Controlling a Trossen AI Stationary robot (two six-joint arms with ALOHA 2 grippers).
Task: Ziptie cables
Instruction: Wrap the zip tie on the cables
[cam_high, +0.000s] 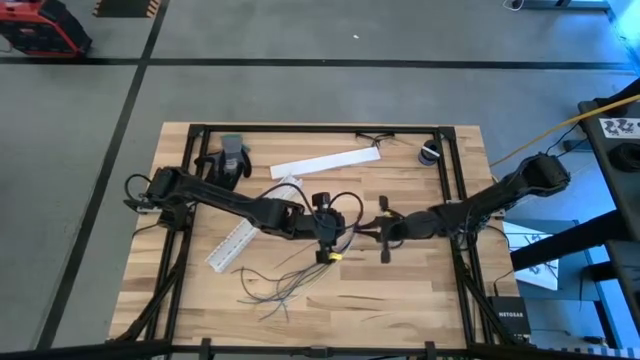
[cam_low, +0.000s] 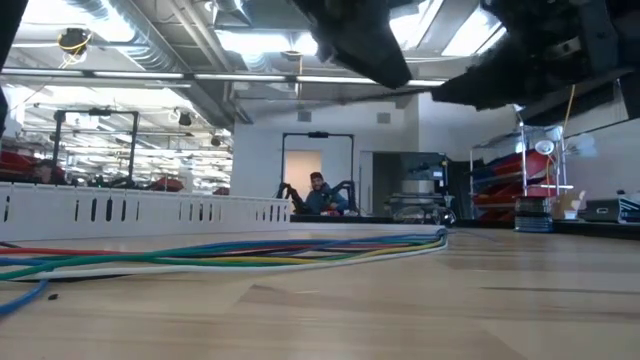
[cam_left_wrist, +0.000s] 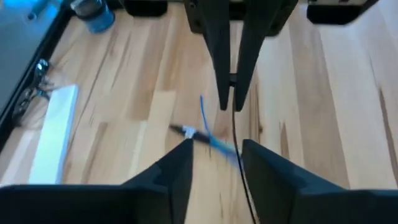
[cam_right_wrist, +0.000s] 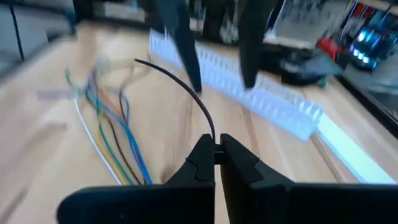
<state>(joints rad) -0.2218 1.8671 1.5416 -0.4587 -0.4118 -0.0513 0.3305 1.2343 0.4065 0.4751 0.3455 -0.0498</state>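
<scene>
- Now, my right gripper (cam_right_wrist: 214, 152) is pinched on one dark zip tie; left gripper (cam_left_wrist: 214, 158) parted, empty, facing it at 9 o'clock.
- Cables (cam_high: 275, 280) fan at 7 o'clock from my left gripper, nearer it.

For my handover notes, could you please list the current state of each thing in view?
Left gripper: open, above the table.
Right gripper: shut on a thin black zip tie.
Cables: loose, spread on the table, not tied.
White slotted channel: lying flat.
</scene>
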